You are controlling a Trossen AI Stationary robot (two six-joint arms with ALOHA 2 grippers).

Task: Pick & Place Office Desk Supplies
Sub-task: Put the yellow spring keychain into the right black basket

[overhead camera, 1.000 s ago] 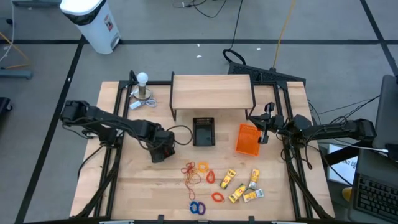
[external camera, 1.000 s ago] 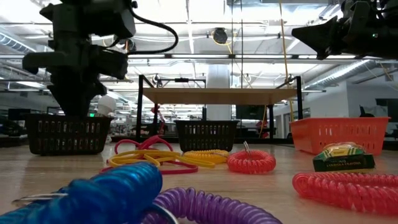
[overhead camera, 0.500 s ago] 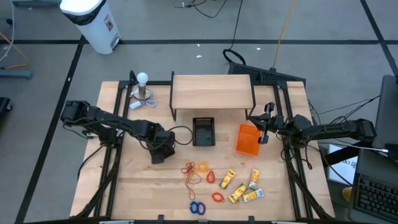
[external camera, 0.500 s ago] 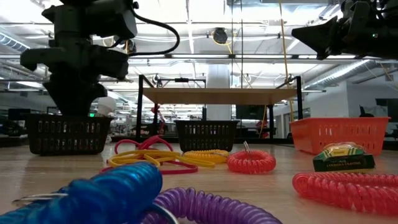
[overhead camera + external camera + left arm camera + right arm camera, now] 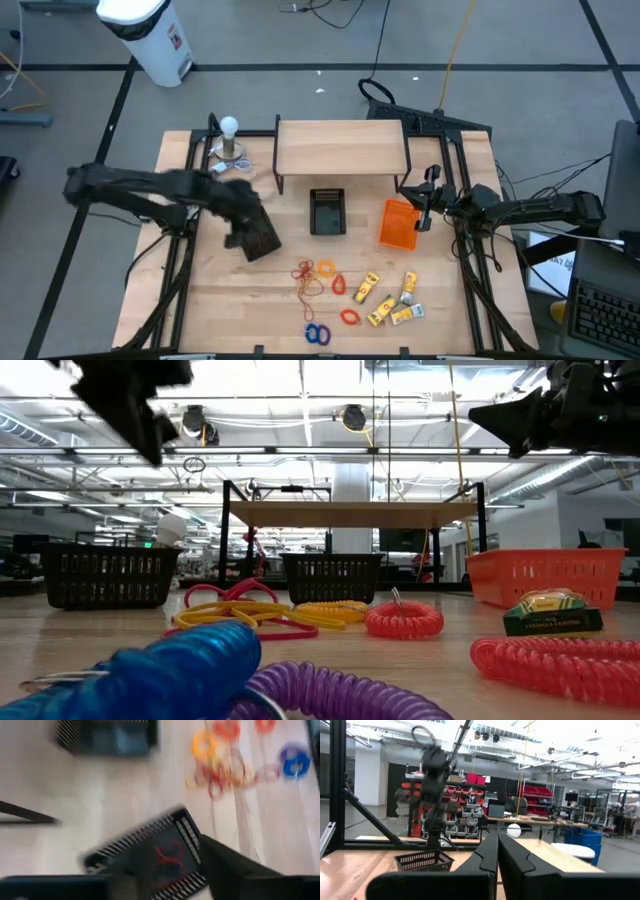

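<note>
1. The left arm reaches across the pale wood-grain table [image 5: 200,290] from its left side, its left gripper [image 5: 238,210] blurred above a black mesh bin [image 5: 262,240]; whether its fingers are spread or closed cannot be told from these views.

2. Seen from the left wrist, that square bin [image 5: 150,852] shows gridded black walls and thin red rubber bands [image 5: 167,862] looped on its floor.

3. The right arm waits at the table's right edge, the right gripper [image 5: 424,205] just beside the orange bin [image 5: 398,225]; its two dark fingers [image 5: 487,852] are pressed together, holding nothing.

4. Loose supplies lie on the front of the table: a tangle of thin tan and red rubber bands [image 5: 308,282], an orange ring [image 5: 326,268], coiled red rings [image 5: 338,285] and a blue and a purple ring at the near edge.

5. Little yellow rectangular packets [image 5: 392,298] sit scattered right of the bands, well apart from the bins.

6. At table level, a glossy blue coil [image 5: 190,665] and a purple one [image 5: 330,700] fill the foreground, with a ribbed red coil [image 5: 403,620] beyond.

7. A second black mesh bin [image 5: 327,212] stands in front of a raised wooden shelf [image 5: 340,147]; a white bulb-shaped object [image 5: 230,140] on a round metal base stands at the back left.
</note>
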